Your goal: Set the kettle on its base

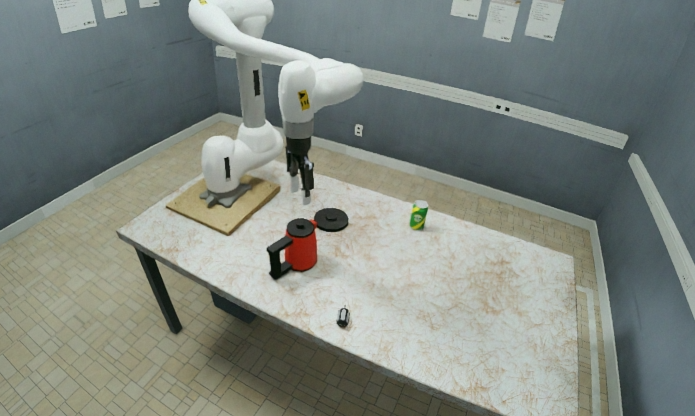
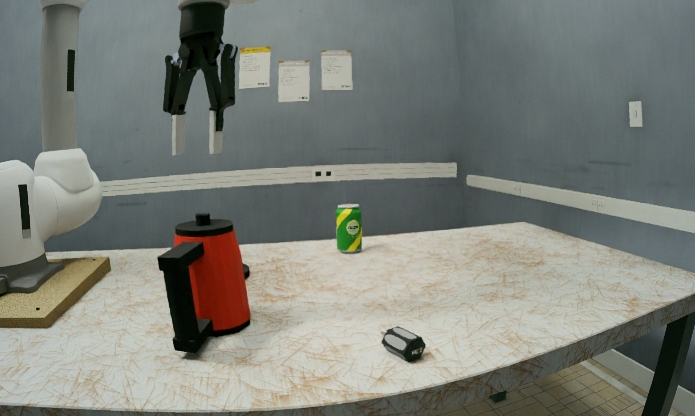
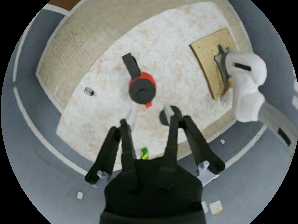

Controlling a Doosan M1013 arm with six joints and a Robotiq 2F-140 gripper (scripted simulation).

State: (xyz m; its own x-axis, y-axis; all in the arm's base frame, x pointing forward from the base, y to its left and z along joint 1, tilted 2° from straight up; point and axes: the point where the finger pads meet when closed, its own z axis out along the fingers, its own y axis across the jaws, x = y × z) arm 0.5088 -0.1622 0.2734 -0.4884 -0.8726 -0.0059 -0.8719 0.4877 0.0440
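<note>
Pincer [image 2: 193,139] hung high above the kettle [image 2: 213,279], jaws roughly half open and holding nothing. Kettle stood upright on the bench [image 2: 494,289] just beside its black base [image 1: 330,219], not on it, handle [image 2: 179,294] pointing away from the base. Risk as judged: a grasp on the tapered red body could slip or tilt the kettle, so ring and stud would miss.

green can [image 2: 349,227], small black object [image 2: 403,343]
</note>
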